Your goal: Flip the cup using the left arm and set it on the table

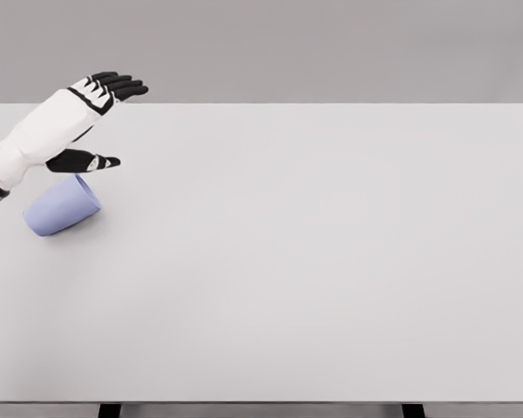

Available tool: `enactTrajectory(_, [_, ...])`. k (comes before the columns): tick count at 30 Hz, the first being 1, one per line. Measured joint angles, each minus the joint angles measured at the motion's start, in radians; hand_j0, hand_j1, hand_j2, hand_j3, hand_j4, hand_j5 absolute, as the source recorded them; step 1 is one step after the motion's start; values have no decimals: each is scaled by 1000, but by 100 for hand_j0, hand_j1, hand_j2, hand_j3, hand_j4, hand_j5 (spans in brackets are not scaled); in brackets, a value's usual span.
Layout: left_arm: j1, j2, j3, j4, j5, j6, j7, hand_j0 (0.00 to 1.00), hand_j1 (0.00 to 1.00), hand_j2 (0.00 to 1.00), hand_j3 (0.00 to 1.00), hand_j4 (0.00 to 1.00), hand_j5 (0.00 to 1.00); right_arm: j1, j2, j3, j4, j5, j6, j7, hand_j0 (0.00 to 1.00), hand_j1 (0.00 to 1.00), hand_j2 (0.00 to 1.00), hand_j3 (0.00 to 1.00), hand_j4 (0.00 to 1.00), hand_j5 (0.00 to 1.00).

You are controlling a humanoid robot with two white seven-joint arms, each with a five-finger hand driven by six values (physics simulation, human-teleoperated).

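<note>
Left hand (78,113), white-backed with black fingers, reaching in from the picture's left edge over the far left part of the wide pale grey bench (331,261). Palm turned down and slightly inward, the four black fingers (118,85) stretched out nearly straight and close together, pointing toward the right and the far edge of the bench. Thumb (91,162) held apart below the palm, also extended, tip pointing right. Spread and relaxed, grasping nothing.

Just below the thumb and wrist, a small light blue plastic cup (61,207) lying on its side on the bench, near the left edge. One round end turned up and to the right, toward the hand; the body running down and to the left. Whether that end is the mouth or the base cannot be told. Upper rim of the cup just beneath the thumb and the heel of the hand; actual contact between them cannot be made out, though no finger wraps around the cup.

White forearm (13,152) running down-left out of the picture, with a dark band at the lower left edge.
</note>
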Motion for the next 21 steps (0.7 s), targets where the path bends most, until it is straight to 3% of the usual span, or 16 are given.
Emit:
enactTrajectory(12, [-8,24,-13,0,-2,0,0,100,100,100,100,100,100,-2,0,-1,2,0,1,0,100,100,100,100,100,100])
enactTrajectory(21, [-32,66,-80,-5,-2,0,0,100,100,100,100,100,100,-2,0,-1,2,0,1,0,100,100,100,100,100,100])
